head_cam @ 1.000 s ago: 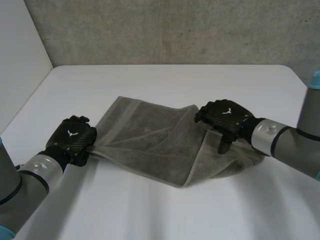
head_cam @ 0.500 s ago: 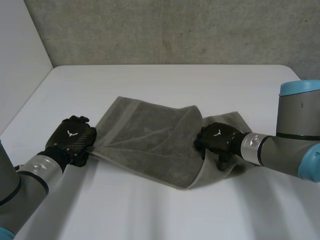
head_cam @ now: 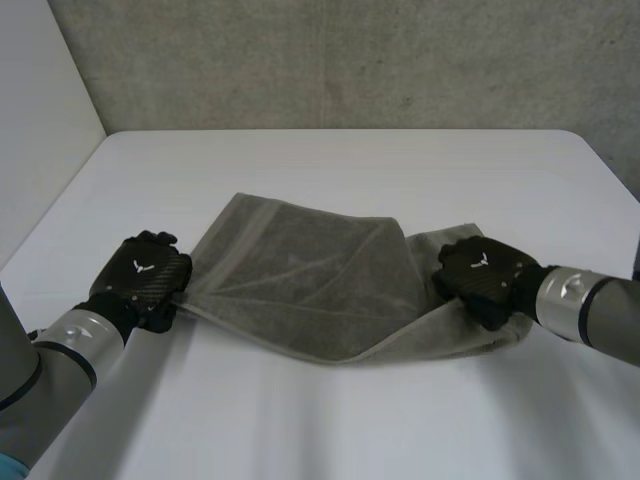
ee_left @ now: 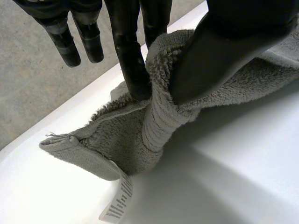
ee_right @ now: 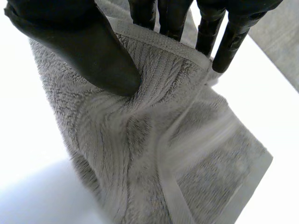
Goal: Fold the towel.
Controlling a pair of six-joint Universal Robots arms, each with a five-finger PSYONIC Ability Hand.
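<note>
A grey towel (head_cam: 300,280) lies stretched across the middle of the white table (head_cam: 330,170), partly doubled over and creased. My left hand (head_cam: 145,275) is at its left corner, shut on the cloth. In the left wrist view the thumb (ee_left: 219,51) and a finger pinch the bunched edge of the towel (ee_left: 159,121), whose white label (ee_left: 117,205) hangs off the corner. My right hand (head_cam: 485,275) is shut on the towel's right end. In the right wrist view its thumb (ee_right: 79,42) presses the banded hem of the towel (ee_right: 163,154) against the fingers behind it.
A concrete wall (head_cam: 330,60) runs behind the table's far edge, and a pale wall (head_cam: 40,110) stands to the left. Bare table surface lies in front of and behind the towel.
My right hand slid from the towel's middle fold out to its right end and shut on it, drawing the cloth rightward and flatter. The left hand held still.
</note>
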